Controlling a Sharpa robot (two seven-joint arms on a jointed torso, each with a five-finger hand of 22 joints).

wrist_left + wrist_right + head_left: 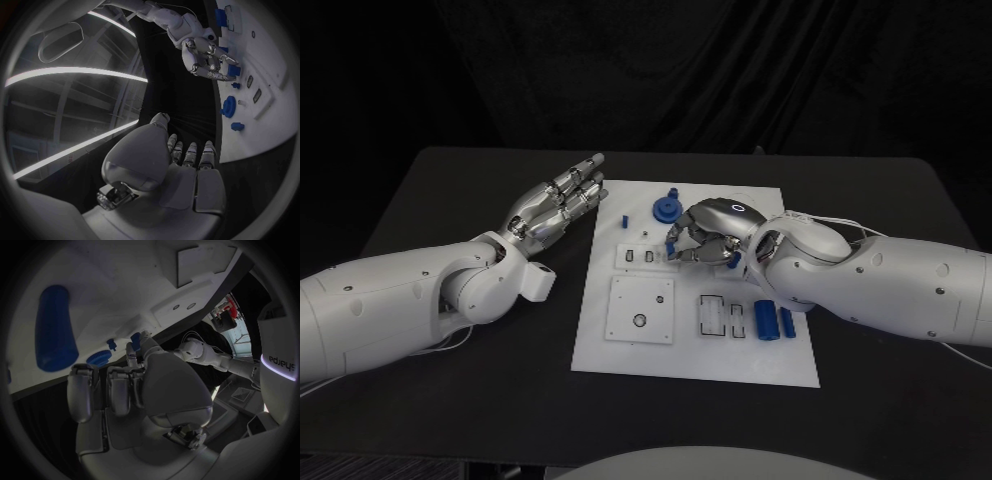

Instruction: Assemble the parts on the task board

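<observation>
The white task board (661,345) lies in the middle of the black table. My right hand (711,235) hovers low over its far middle with the fingers curled down. Small blue parts (233,70) show right at its fingertips, and it holds one. A round blue part (669,209) and a small blue peg (626,220) sit at the board's far left. A long blue cylinder (764,318) and a shorter blue piece (788,325) lie at the right edge. My left hand (560,205) floats beside the board's far left corner, fingers straight and apart, empty.
A square white raised block (643,309) with a round hole stands on the board's near left, with rectangular slots (723,316) beside it. Bare black table (473,400) surrounds the board.
</observation>
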